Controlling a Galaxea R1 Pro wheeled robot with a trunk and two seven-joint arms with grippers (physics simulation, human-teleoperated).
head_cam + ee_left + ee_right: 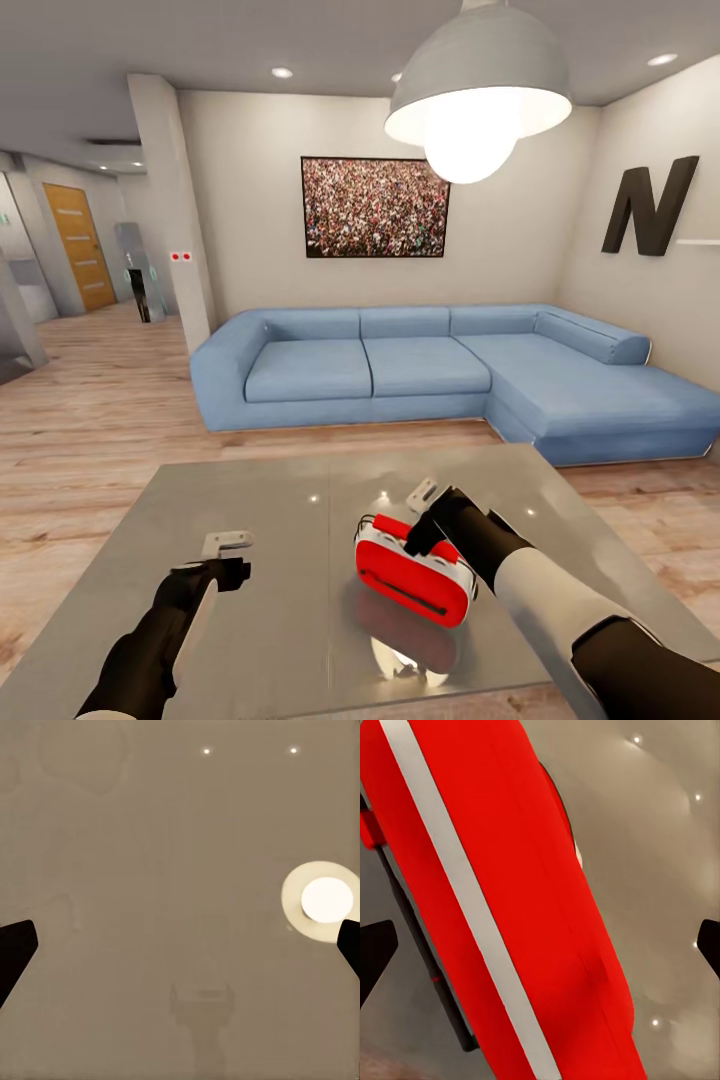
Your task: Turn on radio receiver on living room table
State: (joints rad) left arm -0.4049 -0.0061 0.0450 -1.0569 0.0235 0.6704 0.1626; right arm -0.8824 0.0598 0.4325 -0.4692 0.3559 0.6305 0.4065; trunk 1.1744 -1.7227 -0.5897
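The red radio receiver with white trim stands on the glossy grey table, right of centre near the front edge, its dark slot facing me. My right gripper hovers just over the radio's top rear edge. In the right wrist view its dark fingertips sit wide apart, open, and the radio's red body spans the space between them. My left gripper hangs over bare tabletop to the radio's left. It is open too, with only the reflective table surface below it.
A blue L-shaped sofa stands beyond the table, wrapping round to the right. A white pendant lamp hangs overhead, and its glare reflects on the table. Light wood floor runs left toward a hallway with an orange door.
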